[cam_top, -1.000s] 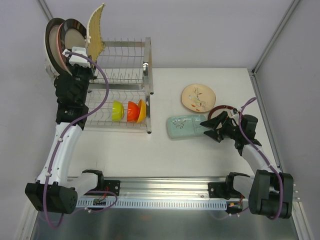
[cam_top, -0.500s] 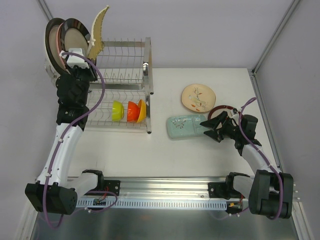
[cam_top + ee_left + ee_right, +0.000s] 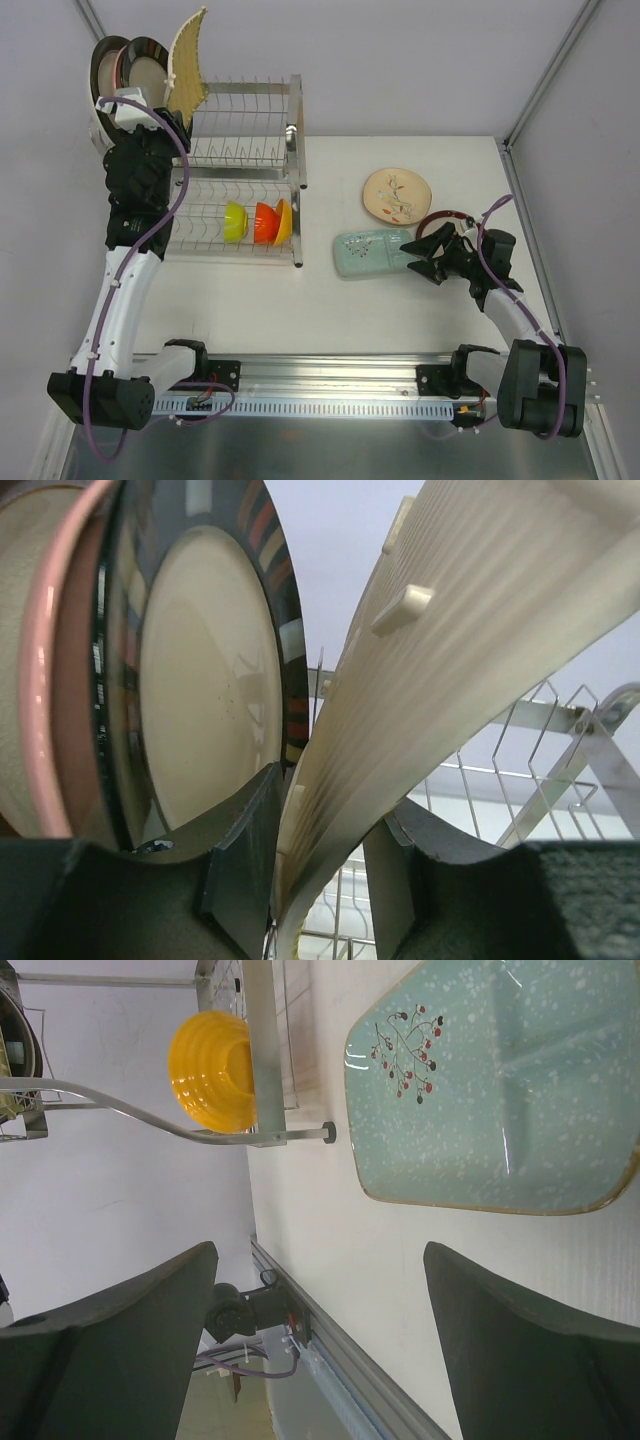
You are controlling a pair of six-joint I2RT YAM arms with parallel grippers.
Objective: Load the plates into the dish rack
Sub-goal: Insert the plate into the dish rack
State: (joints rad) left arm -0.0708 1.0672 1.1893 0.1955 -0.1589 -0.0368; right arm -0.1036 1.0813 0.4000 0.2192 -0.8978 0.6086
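On top of the dish rack (image 3: 250,150), at its left end, the yellow woven plate (image 3: 188,60) stands on its edge next to some round plates (image 3: 125,65). The left claw (image 3: 315,875) has its fingers a little apart with the yellow plate between them. I cannot tell if they squeeze it. Right of the rack, a teal dish (image 3: 370,252) and a flowery plate (image 3: 397,195) lie on the white table (image 3: 330,310). The right claw (image 3: 410,256) is wide open beside the teal dish and holds nothing. Grey walls (image 3: 400,60) stand behind the rack.

White desk (image 3: 400,310) with dishes.
Teal dish (image 3: 365,253) just ahead of the right tool (image 3: 410,256); flowered plate (image 3: 397,195) beyond; rack (image 3: 297,190) far left.
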